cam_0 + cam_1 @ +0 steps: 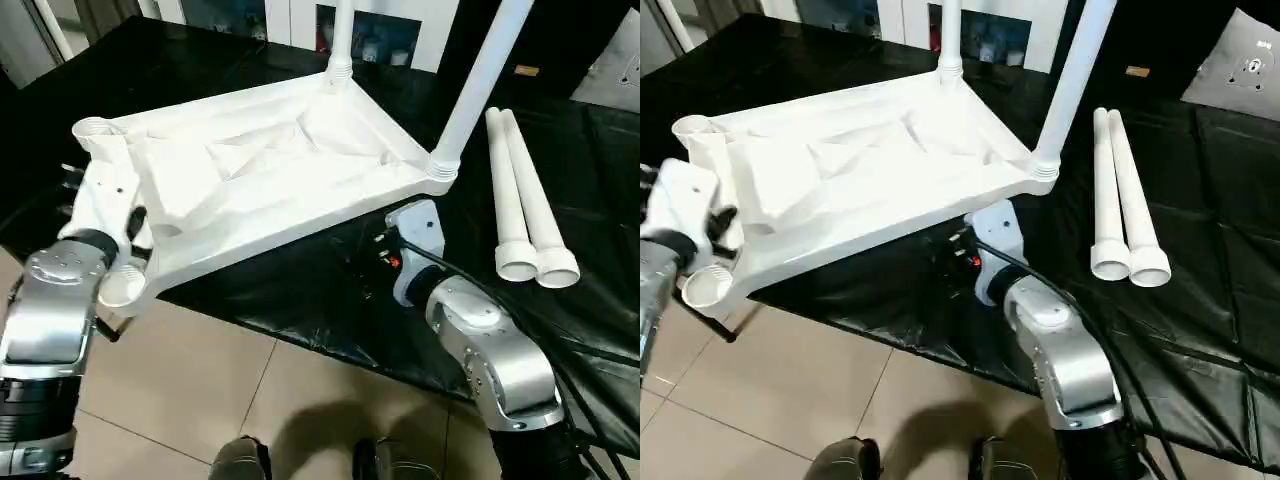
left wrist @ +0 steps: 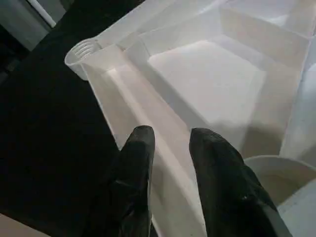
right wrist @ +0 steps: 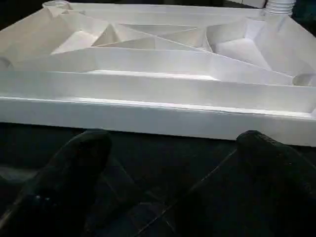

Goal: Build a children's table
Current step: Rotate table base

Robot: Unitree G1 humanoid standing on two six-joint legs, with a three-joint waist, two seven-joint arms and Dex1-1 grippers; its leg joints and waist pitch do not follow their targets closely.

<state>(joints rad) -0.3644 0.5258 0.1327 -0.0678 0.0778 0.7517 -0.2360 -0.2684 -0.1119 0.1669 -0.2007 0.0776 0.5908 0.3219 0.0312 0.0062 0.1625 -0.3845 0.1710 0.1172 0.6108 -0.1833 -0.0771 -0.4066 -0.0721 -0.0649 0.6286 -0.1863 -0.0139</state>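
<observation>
Left eye view: tabletop (image 1: 260, 170) on black sheet (image 1: 300, 290), tiled floor (image 1: 200, 390); left pincer (image 2: 170, 140) clamps rim, right pincer (image 3: 173, 143) apart

Tops of the two standing legs (image 1: 478, 85) cut off by pic's top edge, right gripper (image 3: 173, 143) in front of tabletop (image 1: 260, 160) in head views w/ only finger (image 3: 74, 163) tips seen from wrist cam, near socket (image 2: 276, 175) cut off at edge.
</observation>
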